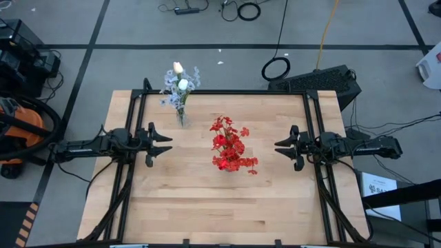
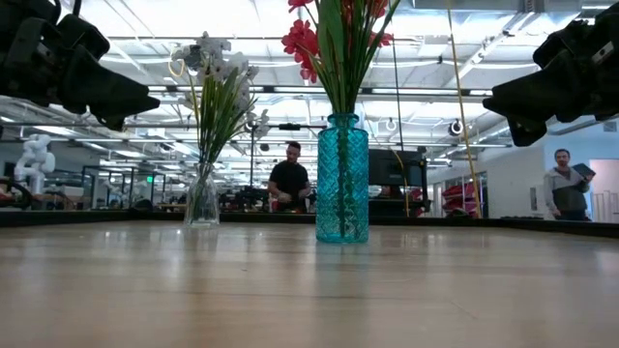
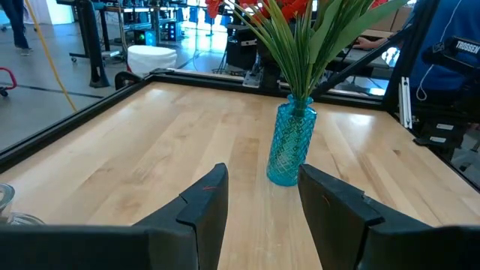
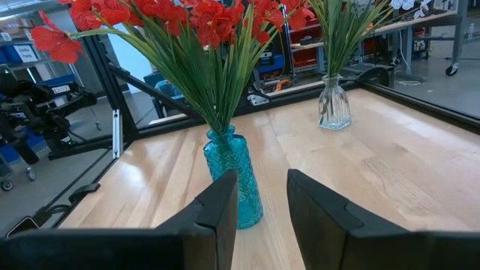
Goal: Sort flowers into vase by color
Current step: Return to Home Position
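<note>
Red flowers [image 1: 231, 146] stand upright in a blue textured glass vase [image 2: 341, 179] at the table's middle; the blue vase [image 3: 291, 147] [image 4: 234, 180] shows in both wrist views. White rosebuds and pale bluish sprigs [image 1: 179, 84] stand in a clear glass vase [image 2: 202, 196] [image 4: 334, 103] near the far edge. My left gripper [image 1: 165, 143] hovers open left of the red flowers. My right gripper [image 1: 281, 147] hovers open to their right. Both are raised off the table.
The wooden table [image 1: 172, 200] has a dark metal frame [image 1: 227, 92] around its edges. Bare wood lies toward the near edge. People [image 2: 289, 179] [image 2: 565, 184] are in the room beyond the table.
</note>
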